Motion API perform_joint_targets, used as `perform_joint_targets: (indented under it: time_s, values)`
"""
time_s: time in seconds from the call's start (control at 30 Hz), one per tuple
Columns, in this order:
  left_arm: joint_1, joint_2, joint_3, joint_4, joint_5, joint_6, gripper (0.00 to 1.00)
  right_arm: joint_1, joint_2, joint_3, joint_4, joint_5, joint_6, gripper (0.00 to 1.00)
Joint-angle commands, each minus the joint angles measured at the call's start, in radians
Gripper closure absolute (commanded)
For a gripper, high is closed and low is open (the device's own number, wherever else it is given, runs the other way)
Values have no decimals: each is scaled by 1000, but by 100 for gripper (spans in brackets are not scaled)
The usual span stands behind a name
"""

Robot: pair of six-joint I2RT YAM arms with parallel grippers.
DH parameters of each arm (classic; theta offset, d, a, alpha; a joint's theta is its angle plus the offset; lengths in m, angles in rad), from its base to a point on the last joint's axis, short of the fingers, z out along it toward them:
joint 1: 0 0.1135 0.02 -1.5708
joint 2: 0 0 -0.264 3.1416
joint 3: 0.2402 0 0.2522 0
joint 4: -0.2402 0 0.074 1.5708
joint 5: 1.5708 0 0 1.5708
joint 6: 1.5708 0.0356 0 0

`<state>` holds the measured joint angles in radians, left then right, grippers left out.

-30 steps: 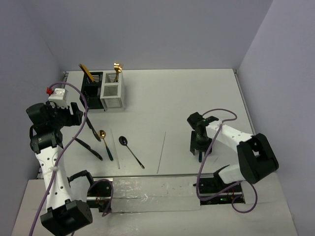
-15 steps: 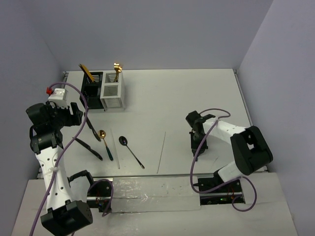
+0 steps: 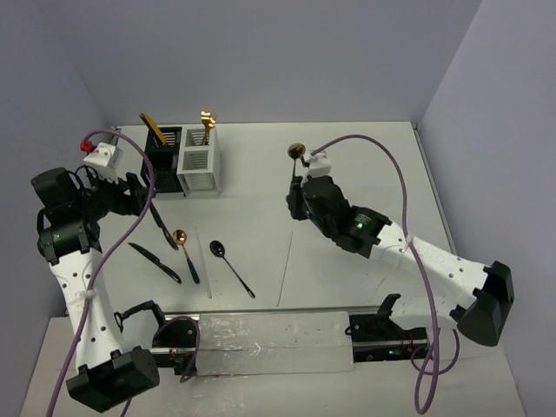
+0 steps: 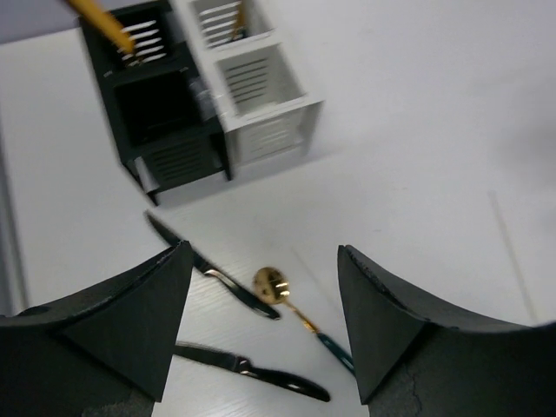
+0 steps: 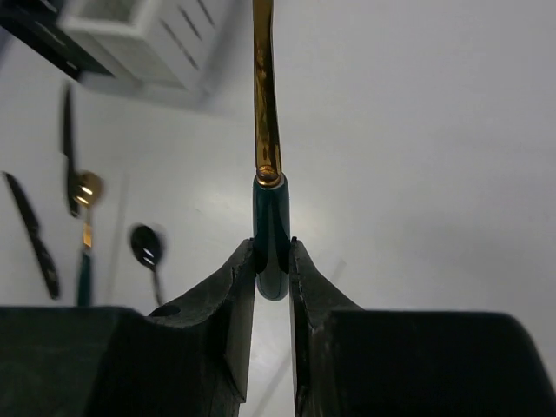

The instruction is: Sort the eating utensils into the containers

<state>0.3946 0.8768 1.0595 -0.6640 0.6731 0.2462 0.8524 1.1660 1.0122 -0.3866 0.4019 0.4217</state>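
Jaws: our right gripper (image 5: 273, 261) pinches a spoon (image 5: 271, 217) by its handle; our left gripper (image 4: 263, 261) gapes, holding nothing.
We hold the spoon above the table (image 3: 347, 156), well apart from the caddies (image 3: 196, 182); knives (image 3: 156, 263) and spoons (image 3: 233, 268) lie before them.

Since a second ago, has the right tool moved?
Yes. The right tool, shut on a gold-headed utensil, has swung left and farther out over the table, ending closer to the white caddy.
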Motion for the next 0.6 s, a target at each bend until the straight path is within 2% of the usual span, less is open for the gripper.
perform_joint_targets:
  time_s: [0.0, 0.07, 0.13, 0.33, 0.47, 0.57]
  values:
    - [1, 40, 131, -155, 314, 67, 22, 92, 73, 72, 349, 89, -52, 100]
    - [-22, 51, 172, -172, 402, 70, 20, 129, 127, 106, 511, 58, -58, 100]
    - [-72, 65, 198, -169, 453, 47, 18, 189, 229, 187, 583, 22, -73, 100]
    - [-235, 91, 269, -95, 319, -56, 16, 299, 466, 434, 650, -46, -115, 100]
    - [-244, 119, 281, -68, 307, -84, 16, 324, 529, 523, 647, -83, -127, 100]
    - [-244, 113, 263, -37, 287, -102, 16, 332, 538, 529, 655, -109, -141, 100]
